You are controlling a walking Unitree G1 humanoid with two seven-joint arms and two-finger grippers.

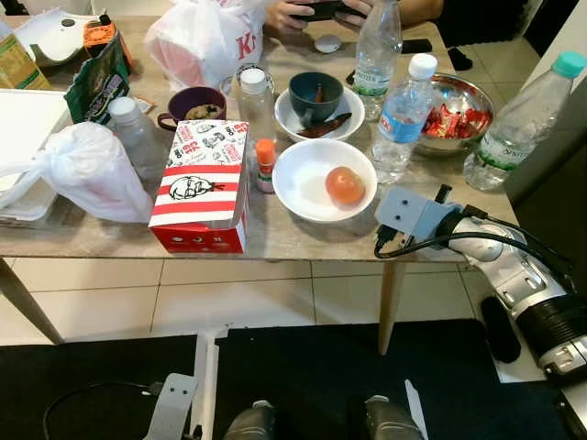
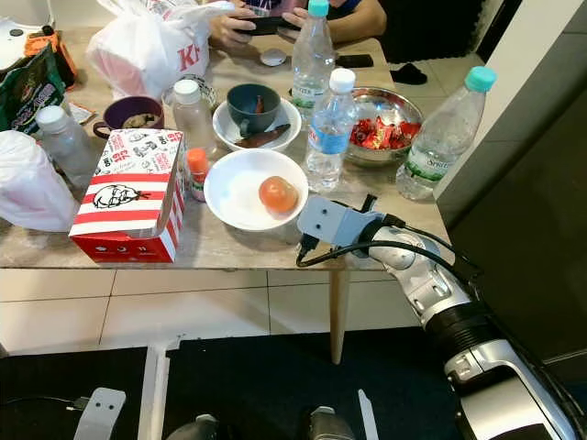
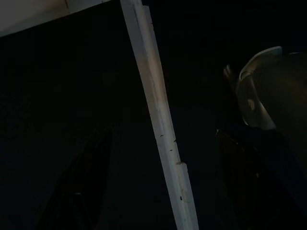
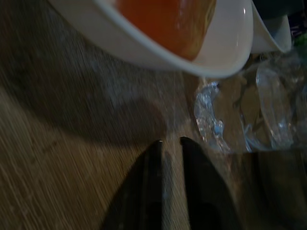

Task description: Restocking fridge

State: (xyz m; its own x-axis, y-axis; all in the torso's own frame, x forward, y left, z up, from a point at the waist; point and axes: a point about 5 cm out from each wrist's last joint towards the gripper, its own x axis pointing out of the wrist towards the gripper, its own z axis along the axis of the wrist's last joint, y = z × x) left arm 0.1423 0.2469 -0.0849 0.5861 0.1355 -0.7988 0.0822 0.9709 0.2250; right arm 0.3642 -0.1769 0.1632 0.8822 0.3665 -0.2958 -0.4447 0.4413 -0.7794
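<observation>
the right claw (image 4: 169,141) sits low over the surface (image 1: 303,240), its two black fingers pressed nearly together with only a thin slit between them and nothing held. it is just beside the near rim of the white bowl (image 1: 303,183) that holds the tomato (image 1: 345,185), and close to the base of the blue-label water bottle (image 1: 401,119).

the main risk, as i judge it, is the crowding. the bowl's rim stands between the fingertips and the tomato, so a forward push with the fingers this tight could shove the bowl toward the red-and-white chicken box (image 1: 202,188) or the small orange-capped bottle (image 1: 265,165) rather than take anything. the tall water bottle next to the claw looks light and top-heavy; a sideways sweep of the wrist could tip it into the metal bowl of sweets (image 1: 456,112). the tomato is round and smooth and may roll away unless the fingers open wide first.

the right arm reaches in from the right, forearm low and nearly level with the surface edge, wrist block angled toward the bowl, cable looping beneath it. the left arm hangs idle below the surface in shade; i cannot tell how the left claw stands. a person's hands (image 1: 303,11) hold a phone at the far edge.
</observation>
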